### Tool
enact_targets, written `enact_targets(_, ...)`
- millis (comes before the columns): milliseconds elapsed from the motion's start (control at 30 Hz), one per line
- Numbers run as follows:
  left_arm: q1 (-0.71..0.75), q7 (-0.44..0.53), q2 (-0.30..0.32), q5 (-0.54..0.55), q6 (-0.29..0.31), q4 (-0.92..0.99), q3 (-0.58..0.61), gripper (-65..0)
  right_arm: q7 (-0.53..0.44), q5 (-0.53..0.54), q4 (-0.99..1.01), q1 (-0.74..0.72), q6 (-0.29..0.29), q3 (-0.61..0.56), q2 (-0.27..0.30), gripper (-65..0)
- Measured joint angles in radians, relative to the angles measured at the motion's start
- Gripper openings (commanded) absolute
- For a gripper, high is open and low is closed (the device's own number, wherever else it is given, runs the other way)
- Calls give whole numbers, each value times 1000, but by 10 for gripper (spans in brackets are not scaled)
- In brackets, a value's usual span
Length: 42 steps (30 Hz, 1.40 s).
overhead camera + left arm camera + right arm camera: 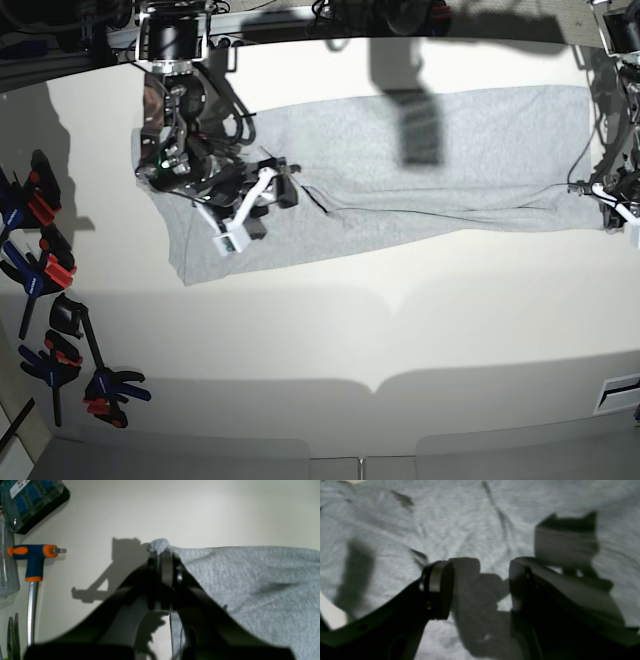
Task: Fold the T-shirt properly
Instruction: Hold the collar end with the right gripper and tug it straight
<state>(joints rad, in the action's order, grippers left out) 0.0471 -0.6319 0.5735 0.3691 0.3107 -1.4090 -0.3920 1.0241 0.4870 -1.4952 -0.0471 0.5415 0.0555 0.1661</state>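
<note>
T-shirt [400,165]: grey, lying flat on the white tabletop [330,330], spread as a long band; long axis runs side to side across the base view, far half of the top. Looks part-folded lengthwise, judging by the dark fold line along the near edge. No lettering visible.
Left gripper [163,555]: at the shirt's end on base-view right; fingers clenched on a small bunched corner of cloth, which pokes up past the tips in the left wrist view. Cloth trails off to one side of the grip.
Right gripper [480,587]: over the opposite end (base-view left), fingers released, wide apart, nothing between them; shirt directly below, contact w/ cloth can't tell.
Key relation: each arm sits at one end of the long axis; shirt body lies between them. Left already has its end; right prob. needs to pinch its end next.
Risk: uneven pull → skewed fold.
Surroundings: T-handle driver [33,560] w/ orange-blue grip beside the left arm; clamps [50,300] at tabletop edge, well apart from shirt.
</note>
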Motion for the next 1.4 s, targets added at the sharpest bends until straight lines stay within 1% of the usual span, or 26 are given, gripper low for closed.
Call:
enact_targets(67, 0, 0, 0, 0, 0, 0, 0, -650, 6, 0, 0, 0, 16, 0, -25, -332)
enact_targets(167, 0, 0, 0, 0, 0, 0, 0, -650, 6, 0, 0, 0, 19, 0, -58, -396)
enact_targets(233, 0, 0, 0, 0, 0, 0, 0, -650, 7, 0, 0, 0, 19, 0, -67, -438)
enact_targets(300, 0, 0, 0, 0, 0, 0, 0, -650, 6, 0, 0, 0, 19, 0, -69, -462)
enact_targets(367, 0, 0, 0, 0, 0, 0, 0, -650, 6, -16, 0, 0, 19, 0, -69, -462)
enact_targets(500, 0, 0, 0, 0, 0, 0, 0, -650, -23, -152, 0, -27, 19, 22, -70, -462)
enact_targets(567, 0, 0, 0, 0, 0, 0, 0, -650, -71, -212, 0, -58, 22, 47, -69, -462)
enact_targets(633, 0, 0, 0, 0, 0, 0, 0, -650, -77, -254, 0, -92, 23, 66, -69, -462)
enact_targets(667, 0, 0, 0, 0, 0, 0, 0, -650, -78, -256, 0, -103, 23, 71, -69, -462)
enact_targets(867, 0, 0, 0, 0, 0, 0, 0, -650, -73, -255, 5, -100, 24, 56, -75, -462)
enact_targets(1000, 0, 0, 0, 0, 0, 0, 0, -650, -73, -262, 44, -102, 24, 56, -72, -462)
enact_targets(1267, 0, 0, 0, 0, 0, 0, 0, -650, 3, -263, 46, -101, 24, 56, -71, -462)
enact_targets(1300, 0, 0, 0, 0, 0, 0, 0, -650, 23, -254, 46, -103, 32, 55, -65, -462)
enact_targets(1333, 0, 0, 0, 0, 0, 0, 0, -650, 51, -225, 45, -104, 81, 55, -55, -462)
enact_targets(1367, 0, 0, 0, 0, 0, 0, 0, -650, 97, -150, 44, -105, 141, 53, -36, -462)
enact_targets(1400, 0, 0, 0, 0, 0, 0, 0, -650, 150, -56, 42, -103, 148, 48, -17, -462)
